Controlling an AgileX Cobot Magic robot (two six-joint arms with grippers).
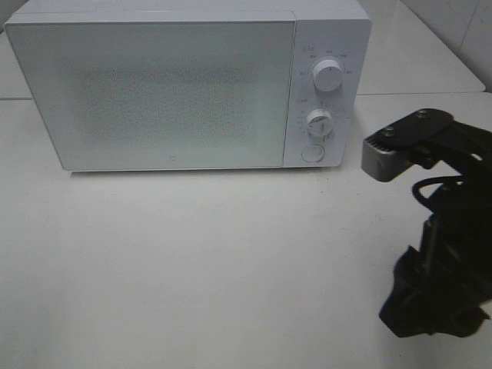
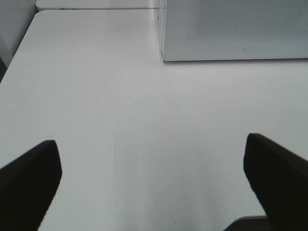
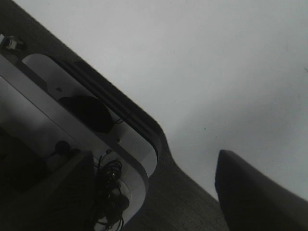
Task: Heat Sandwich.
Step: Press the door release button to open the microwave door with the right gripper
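From the high camera, a white microwave (image 1: 154, 92) stands at the back of a white table (image 1: 192, 269), its door shut. Two round knobs (image 1: 329, 77) (image 1: 318, 123) sit one above the other on its right-hand panel, with a round button (image 1: 311, 153) under them. The right arm (image 1: 442, 261), black with a grey block (image 1: 388, 157) at its top, stands at the right edge of the table, in front of and to the right of the microwave. The sandwich does not show here.

In the left wrist view, the left gripper (image 2: 154, 159) hangs over bare table (image 2: 120, 96). Its two dark fingers (image 2: 29, 178) stand wide apart with nothing between them. The lower front corner of the microwave (image 2: 231, 29) lies well ahead of it.

In the right wrist view, the right gripper (image 3: 154, 154) shows two dark fingers, one at each side with a wide gap between them, so the jaws are apart and hold nothing. Beyond the table's dark edge (image 3: 120, 110) lies a pale panel (image 3: 72, 115) with black cables (image 3: 108, 192).

No view shows the sandwich, so how it lies relative to either gripper cannot be told.
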